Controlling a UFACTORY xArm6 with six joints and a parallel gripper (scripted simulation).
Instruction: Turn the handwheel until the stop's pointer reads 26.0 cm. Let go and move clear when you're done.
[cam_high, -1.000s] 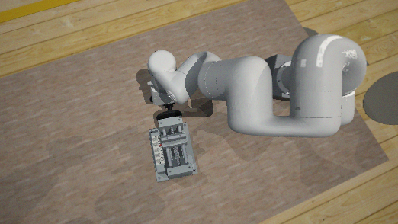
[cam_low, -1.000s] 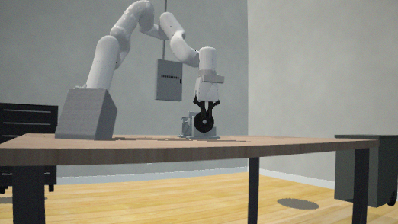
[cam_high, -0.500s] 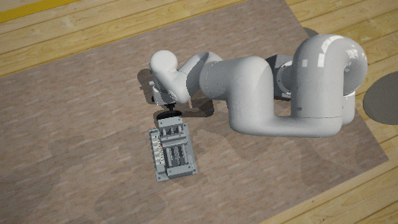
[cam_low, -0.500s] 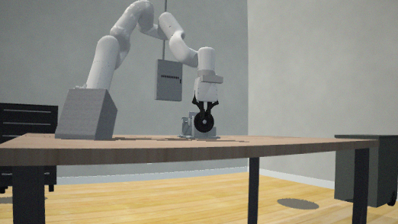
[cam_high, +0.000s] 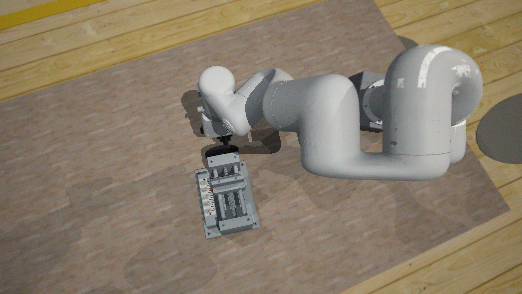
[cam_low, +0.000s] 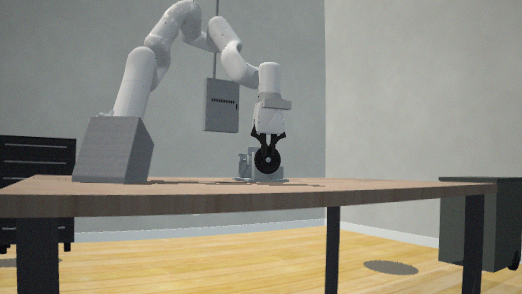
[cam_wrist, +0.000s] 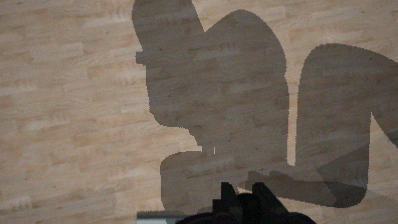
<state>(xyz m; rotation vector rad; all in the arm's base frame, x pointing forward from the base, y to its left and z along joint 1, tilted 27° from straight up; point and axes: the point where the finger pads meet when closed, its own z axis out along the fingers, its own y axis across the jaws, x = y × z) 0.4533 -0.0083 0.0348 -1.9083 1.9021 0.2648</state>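
Base: grey block (cam_low: 112, 150) standing on the tabletop (cam_low: 200, 192), carrying the white arm (cam_low: 137, 80).
Arm: rises steeply from the base, folds over at a high elbow, then slopes down and forward to the wrist.
Wrist: last white link (cam_low: 270, 82) hangs vertical, pointing straight down.
Tool: (cam_low: 267, 150) black, fingers pointing down, closed onto the handwheel (cam_low: 267, 161) from above.
Top view: the forearm (cam_high: 320, 115) reaches left from the shoulder (cam_high: 430, 100); the tool's black fingers show below the wrist housing (cam_high: 217, 92).
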